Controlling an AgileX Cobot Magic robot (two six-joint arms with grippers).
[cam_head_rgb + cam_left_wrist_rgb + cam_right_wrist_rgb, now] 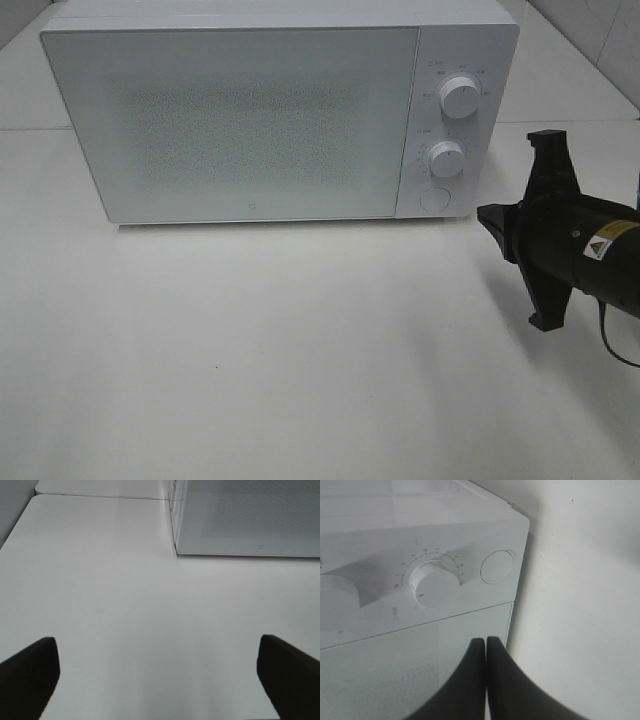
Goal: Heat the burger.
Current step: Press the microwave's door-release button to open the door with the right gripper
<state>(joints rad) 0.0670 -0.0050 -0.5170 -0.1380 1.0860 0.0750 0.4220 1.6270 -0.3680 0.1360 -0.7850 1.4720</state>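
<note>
White tabletop (300, 350) stretches in front of a white box-shaped microwave oven (250, 120) whose frosted door is closed. The black right gripper (485, 641) has its jaws pressed fully together and holds nothing. It points at the control panel, near but not touching the round white push button (497, 566) below the lower white dial (434, 582). The likely step is pressing that button: push squarely with the closed tip, straight on, clear of the dial. The black left gripper (157, 645) hovers over the table, spread wide and empty. No burger is visible; it may sit behind the door, but that cannot be confirmed.
</note>
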